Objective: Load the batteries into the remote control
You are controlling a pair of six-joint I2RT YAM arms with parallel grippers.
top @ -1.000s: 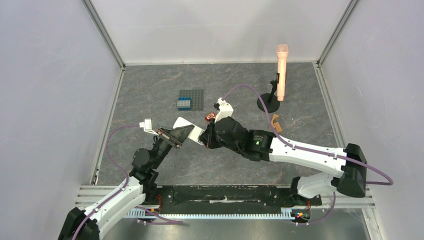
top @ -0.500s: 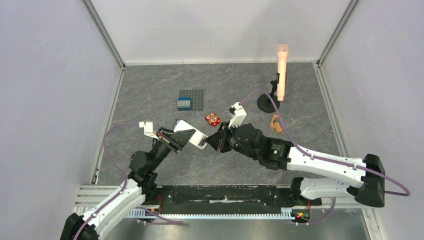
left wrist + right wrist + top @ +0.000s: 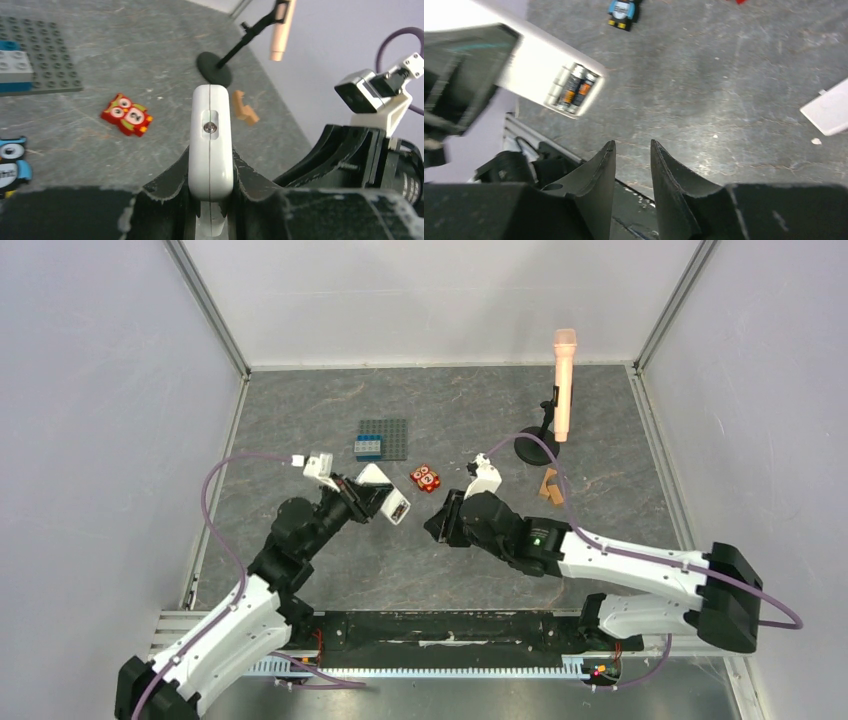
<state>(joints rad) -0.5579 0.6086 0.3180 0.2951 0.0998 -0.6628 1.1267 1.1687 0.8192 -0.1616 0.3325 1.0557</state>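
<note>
The red owl toy [image 3: 126,115] shows what looks like a 2 on its face. The blue owl toy [image 3: 12,167] has dark marks, too small to read. The batteries [image 3: 574,90] have orange labels, too blurry to read.

This is looking like a robotics lab test cell: plain pale panels [image 3: 100,440] are walling in a grey stone-patterned table [image 3: 300,420] between metal corner posts [image 3: 205,305]. A left arm [image 3: 250,605] and a right arm [image 3: 630,562] are sitting bolted to an aluminium rail [image 3: 180,625], trailing purple cables [image 3: 208,510], while odd props (a microphone on a stand [image 3: 564,380], a studded brick plate [image 3: 390,435], a red owl toy [image 3: 425,477]) are dotting it.
</note>
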